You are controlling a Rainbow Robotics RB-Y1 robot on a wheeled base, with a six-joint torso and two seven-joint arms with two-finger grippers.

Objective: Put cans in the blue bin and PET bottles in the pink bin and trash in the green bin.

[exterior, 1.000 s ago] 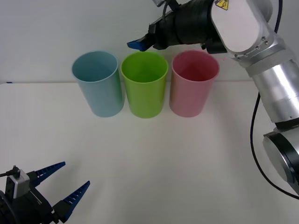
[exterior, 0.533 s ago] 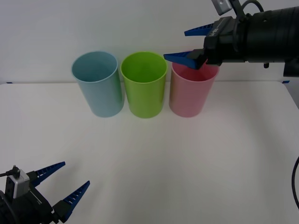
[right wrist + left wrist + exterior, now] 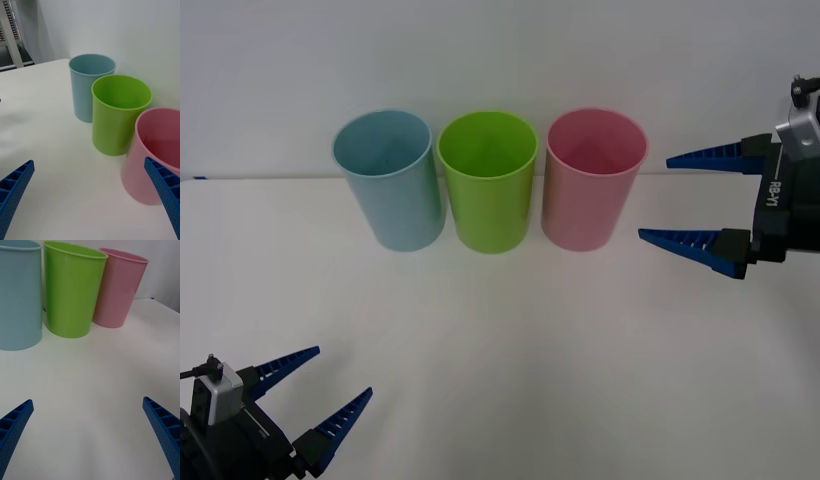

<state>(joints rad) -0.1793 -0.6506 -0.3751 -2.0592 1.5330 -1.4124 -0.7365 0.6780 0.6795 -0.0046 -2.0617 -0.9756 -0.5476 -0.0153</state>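
Observation:
Three cup-shaped bins stand in a row at the back of the white table: the blue bin (image 3: 390,180) on the left, the green bin (image 3: 488,180) in the middle, the pink bin (image 3: 593,180) on the right. My right gripper (image 3: 656,198) hovers just right of the pink bin, open, with nothing between its fingers. Its wrist view looks along the pink bin (image 3: 150,165), green bin (image 3: 120,116) and blue bin (image 3: 92,88). My left gripper (image 3: 342,372) rests open and empty near the table's front left corner. Cans, PET bottles and trash are out of view.
The left wrist view looks across bare table top (image 3: 93,363) toward the blue bin (image 3: 18,296), green bin (image 3: 71,292) and pink bin (image 3: 118,288). A pale wall rises right behind the bins. A metal rack (image 3: 11,30) stands beyond the table's left edge.
My right gripper has swung from above the green bin, over the pink bin's rim, rightward and down to beside the pink bin. The left arm and bins have not moved.

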